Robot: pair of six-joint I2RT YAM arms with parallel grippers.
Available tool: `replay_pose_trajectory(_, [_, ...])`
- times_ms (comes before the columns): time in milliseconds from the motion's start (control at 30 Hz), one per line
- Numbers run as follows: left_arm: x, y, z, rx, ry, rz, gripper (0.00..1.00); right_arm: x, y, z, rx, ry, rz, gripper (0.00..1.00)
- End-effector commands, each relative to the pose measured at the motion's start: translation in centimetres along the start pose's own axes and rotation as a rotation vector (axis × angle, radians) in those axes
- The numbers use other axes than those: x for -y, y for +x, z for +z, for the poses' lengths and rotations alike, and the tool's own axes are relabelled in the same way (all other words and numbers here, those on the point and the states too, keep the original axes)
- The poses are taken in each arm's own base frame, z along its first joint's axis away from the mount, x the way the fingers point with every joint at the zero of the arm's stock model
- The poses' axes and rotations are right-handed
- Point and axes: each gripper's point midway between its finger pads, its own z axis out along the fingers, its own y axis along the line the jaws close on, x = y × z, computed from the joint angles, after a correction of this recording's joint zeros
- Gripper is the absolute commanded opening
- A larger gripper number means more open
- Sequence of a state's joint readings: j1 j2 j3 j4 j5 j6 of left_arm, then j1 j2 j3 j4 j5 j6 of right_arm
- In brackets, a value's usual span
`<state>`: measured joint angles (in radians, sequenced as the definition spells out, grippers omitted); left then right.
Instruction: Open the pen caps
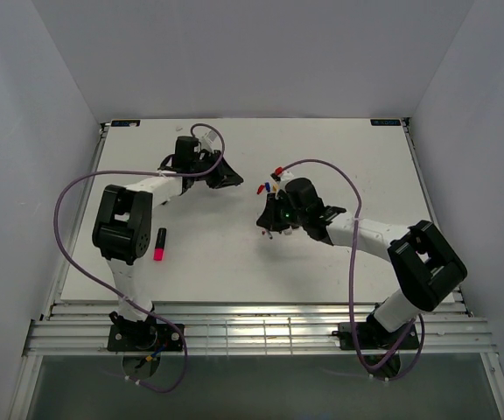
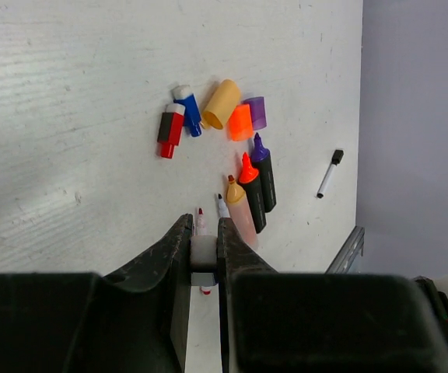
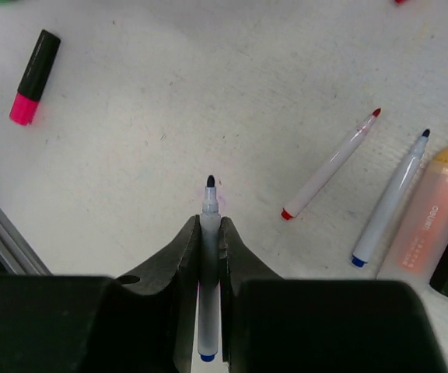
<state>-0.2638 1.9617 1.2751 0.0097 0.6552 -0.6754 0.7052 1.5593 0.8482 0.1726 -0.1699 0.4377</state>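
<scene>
Right pincer [image 3: 209, 224] clamping uncapped pen [image 3: 209, 200], left pincer [image 2: 204, 225] nipping grey piece [image 2: 204, 251], orange cap [image 2: 240, 123] beyond

On the white table [image 1: 234, 271], the left gripper [image 1: 233, 181] sits at 11 o'clock from centre and the right gripper [image 1: 267, 225] at 4 o'clock. Tiny coloured pen caps [image 1: 270, 184], too small to sort, lie between them. A pink-and-black marker [image 1: 159, 244] lies at 8 o'clock.

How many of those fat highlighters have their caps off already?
3, lying side by side just ahead of the left end effector: the purple-tipped highlighter, the orange-tipped highlighter and the pale orange highlighter. Others may be hidden from view.
</scene>
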Motion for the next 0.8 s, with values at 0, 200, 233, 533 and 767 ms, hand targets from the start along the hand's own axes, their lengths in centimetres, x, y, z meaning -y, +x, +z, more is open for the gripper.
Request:
replay_pose_trajectory(0, [-0.8,-0.3,0.5,-0.024,-0.031,0.046,0.00,1.0,-0.8,1.6,0.005,0.100,-0.004,0.08])
replay_pose_trajectory(200, [-2.1,0.0,2.0,-0.056,-0.032,0.020,0.01,1.1,-1.4,4.4,-0.013,0.149,0.009,0.08])
replay_pose_trajectory(233, [-2.1,-0.1,2.1,-0.056,-0.028,0.022,0.02,1.5,-1.8,4.7,-0.004,0.182,0.014,0.08])
replay_pose_trajectory(533, [-2.5,0.7,4.0,-0.101,0.004,0.012,0.15,3.7,-0.1,6.7,-0.033,0.341,0.043,0.08])
replay_pose_trajectory(767, [-2.4,1.8,5.7,-0.129,0.006,0.009,0.21,6.5,2.0,5.9,-0.074,0.475,0.040,0.08])
